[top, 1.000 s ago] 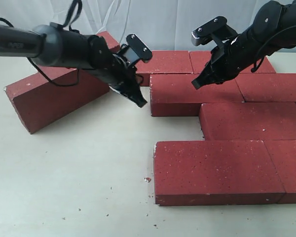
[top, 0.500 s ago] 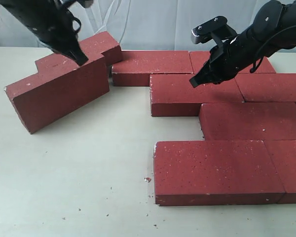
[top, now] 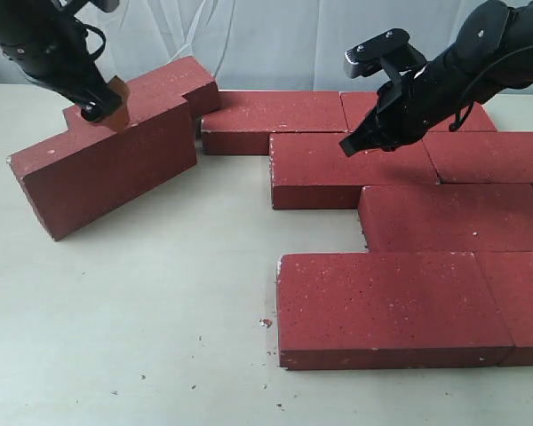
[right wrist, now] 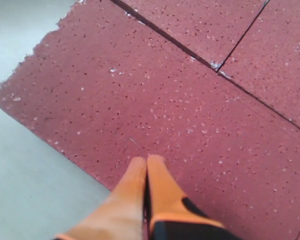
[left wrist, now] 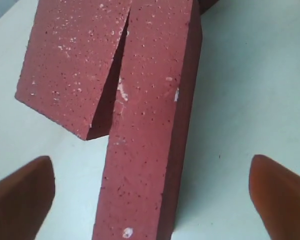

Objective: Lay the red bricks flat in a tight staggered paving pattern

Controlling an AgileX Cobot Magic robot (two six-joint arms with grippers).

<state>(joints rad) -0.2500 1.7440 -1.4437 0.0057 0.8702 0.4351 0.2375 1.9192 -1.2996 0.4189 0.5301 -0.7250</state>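
— Pale worktop point(top: 151, 311): where are the red bricks point(top: 391, 306)?
— Most lie flat, staggered, at right; two angled bricks point(top: 107, 177) at left. Above those the left fingers point(left wrist: 25, 195) spread wide; the right fingers point(right wrist: 157, 185) press together over a flat brick point(right wrist: 140, 100).

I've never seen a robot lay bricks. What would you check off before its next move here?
1. Left gripper open: ok, fingertips wide apart.
2. Grip lined up: ok, an on-edge brick runs between them in the wrist view.
3. Right gripper out of the way: ok, shut, over the laid bricks.
4. Right gripper touching a brick: no.
5. All bricks flat: not ok, one left brick stands on edge.
6. Table clean: not ok, crumbs lie on it.
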